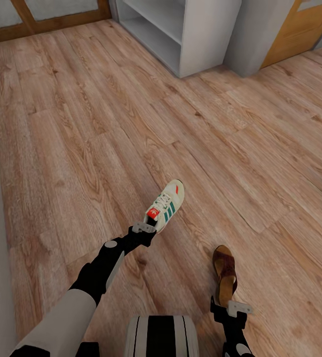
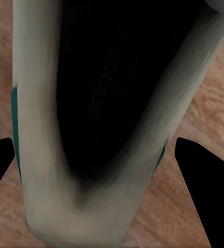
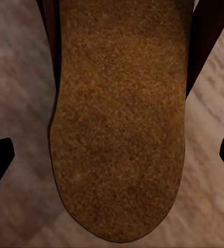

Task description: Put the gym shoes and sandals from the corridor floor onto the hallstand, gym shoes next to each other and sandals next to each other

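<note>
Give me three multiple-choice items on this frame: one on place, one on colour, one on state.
1. Where is the pale grey rack?
A. Far end of the floor, ahead of the robot
B. Beside the right gripper
C. Under the sneaker

2. What colour are the sneaker's side stripes?
A. Blue
B. Green
C. Black

3. What is at the right gripper?
A. A sneaker
B. Nothing
C. A brown sandal

Answers:
1 A, the head view shows it at the top, far from both arms.
2 B, green stripes on white.
3 C, its heel sits between the fingers.
</note>
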{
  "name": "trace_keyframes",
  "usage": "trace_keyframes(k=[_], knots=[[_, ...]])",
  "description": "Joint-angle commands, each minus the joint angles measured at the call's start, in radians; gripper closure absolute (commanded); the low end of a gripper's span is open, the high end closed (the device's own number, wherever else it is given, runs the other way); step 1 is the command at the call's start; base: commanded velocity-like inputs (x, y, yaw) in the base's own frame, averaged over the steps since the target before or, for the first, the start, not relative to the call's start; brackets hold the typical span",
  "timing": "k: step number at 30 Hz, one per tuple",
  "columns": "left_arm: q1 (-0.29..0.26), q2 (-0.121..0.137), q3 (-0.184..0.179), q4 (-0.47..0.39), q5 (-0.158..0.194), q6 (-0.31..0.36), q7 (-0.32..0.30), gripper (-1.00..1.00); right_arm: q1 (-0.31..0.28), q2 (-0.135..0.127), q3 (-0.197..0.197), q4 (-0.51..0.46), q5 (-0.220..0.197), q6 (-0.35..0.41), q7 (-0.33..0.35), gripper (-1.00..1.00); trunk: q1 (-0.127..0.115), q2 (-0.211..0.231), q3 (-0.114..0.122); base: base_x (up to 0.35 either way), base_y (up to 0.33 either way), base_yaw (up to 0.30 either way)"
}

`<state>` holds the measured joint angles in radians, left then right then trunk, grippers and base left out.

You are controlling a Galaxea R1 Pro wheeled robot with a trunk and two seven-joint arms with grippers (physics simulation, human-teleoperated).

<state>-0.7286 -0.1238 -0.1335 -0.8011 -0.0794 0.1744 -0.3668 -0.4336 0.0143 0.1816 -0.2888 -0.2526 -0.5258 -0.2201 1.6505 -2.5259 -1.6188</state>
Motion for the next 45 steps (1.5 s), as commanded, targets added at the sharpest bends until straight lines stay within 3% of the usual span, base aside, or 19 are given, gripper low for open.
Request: trace_keyframes(k=[1, 26, 31, 32, 45], knots=[[0.000, 0.000, 0.002, -0.002, -0.008, 0.004, -0.006, 1.00, -0.001, -0.001, 0.009, 0.000, -0.008, -0.003, -0.005, -1.00, 0.000, 0.000, -0.001, 0.022, 0.007, 0.000], [0.000, -0.001, 0.000, -0.038, -0.010, 0.018, -0.006, 1.00, -0.001, -0.002, 0.009, 0.000, -0.008, -0.003, -0.006, -1.00, 0.001, -0.001, -0.008, 0.001, 0.000, 0.000], [0.000, -0.003, -0.001, -0.095, -0.008, 0.020, -0.005, 1.00, -0.001, -0.002, 0.008, 0.000, -0.008, -0.003, -0.007, -1.00, 0.001, -0.001, -0.008, 0.000, 0.000, 0.000], [0.000, -0.003, -0.001, -0.112, -0.008, 0.025, -0.005, 1.00, -0.001, -0.002, 0.008, 0.000, -0.008, -0.003, -0.007, 1.00, 0.001, -0.001, -0.008, 0.000, 0.000, 0.000], [0.000, -0.004, -0.026, -0.176, -0.007, 0.083, -0.005, 1.00, -0.001, -0.002, 0.007, 0.000, -0.008, -0.003, -0.007, 1.00, 0.001, -0.001, -0.008, 0.000, 0.000, 0.000]])
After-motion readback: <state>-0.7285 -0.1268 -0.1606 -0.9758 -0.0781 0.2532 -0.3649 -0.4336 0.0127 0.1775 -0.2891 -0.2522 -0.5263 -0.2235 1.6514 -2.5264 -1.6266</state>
